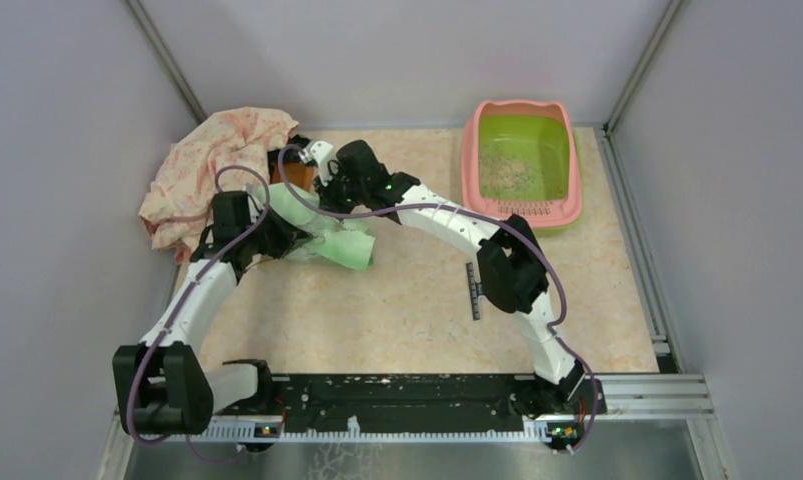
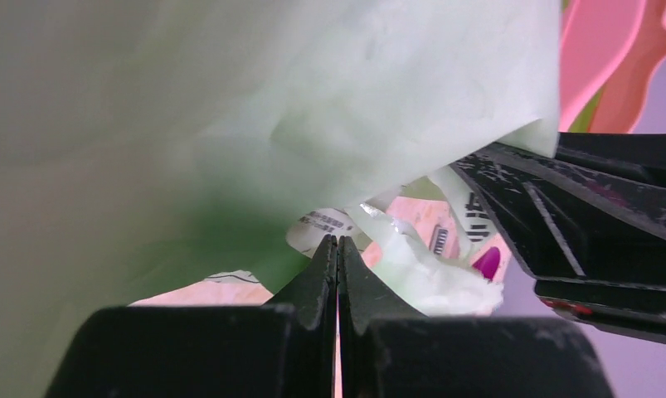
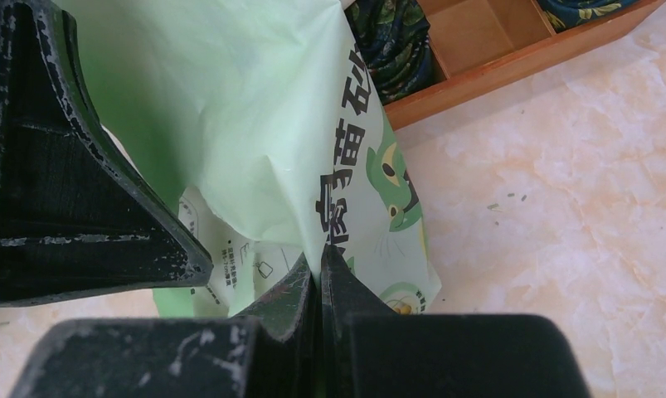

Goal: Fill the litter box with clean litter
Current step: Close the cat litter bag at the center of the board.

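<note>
The litter box point(image 1: 470, 170), pink-rimmed with a lime-green basin, stands at the back right, and a thin patch of clean litter point(image 1: 507, 172) covers part of its floor. A light green printed bag point(image 1: 335, 242) hangs crumpled between both arms at the left centre. My left gripper point(image 1: 289, 238) point(image 2: 337, 240) is shut, its tips empty in the bag's opening. My right gripper point(image 1: 327, 195) point(image 3: 319, 253) is shut on the bag's film point(image 3: 255, 108). The box's pink rim point(image 2: 603, 58) shows past the bag.
A pink floral cloth point(image 1: 212, 170) lies bunched at the back left. A brown wooden tray point(image 3: 512, 50) with compartments sits behind the bag. A purple spot shows on the bag. A black ruler strip point(image 1: 472, 290) lies mid-table. Grey walls close in three sides.
</note>
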Controlling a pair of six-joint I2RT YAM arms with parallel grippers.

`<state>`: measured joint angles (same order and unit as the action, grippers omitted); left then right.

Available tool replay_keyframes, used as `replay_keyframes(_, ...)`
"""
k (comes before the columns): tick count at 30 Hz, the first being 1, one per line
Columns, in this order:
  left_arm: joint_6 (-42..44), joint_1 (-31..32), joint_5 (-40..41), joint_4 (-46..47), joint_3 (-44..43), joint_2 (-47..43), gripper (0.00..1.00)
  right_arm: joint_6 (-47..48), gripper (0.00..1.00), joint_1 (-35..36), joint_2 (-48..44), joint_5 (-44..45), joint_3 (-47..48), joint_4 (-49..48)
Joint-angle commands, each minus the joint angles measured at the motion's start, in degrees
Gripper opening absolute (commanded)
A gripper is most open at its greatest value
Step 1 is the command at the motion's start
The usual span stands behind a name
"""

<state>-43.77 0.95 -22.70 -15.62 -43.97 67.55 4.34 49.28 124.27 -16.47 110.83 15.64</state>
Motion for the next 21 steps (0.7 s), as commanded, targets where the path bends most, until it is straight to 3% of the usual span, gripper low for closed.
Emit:
replay_keyframes(1,3.2,0.5,6.4,-4.7,1.1,-1.9,0.00,-0.2,0.00,0.6,-0.9,-1.6,3.3,-2.1)
replay_keyframes(10,4.3,-0.5,18.0,-16.7,-1.9,-4.7,0.00,0.6,0.00,0.6,-2.2,-1.5,2.4,-1.8)
replay_keyframes(12,4.4,-3.2,18.8,-18.3,-2.9,-4.3,0.00,1.1,0.00,0.6,-2.7,-1.6,1.9,-1.9)
replay_keyframes(18,5.0,-10.0,7.5,-21.3,-10.0,1.4,0.00,3.0,0.00,1.6,-5.0,-0.8,-2.3,-4.0)
replay_keyframes(21,3.6,-9.9,3.3,-24.2,-12.6,0.2,0.13,3.6,0.00,2.1,-5.8,-0.3,-4.2,-5.3)
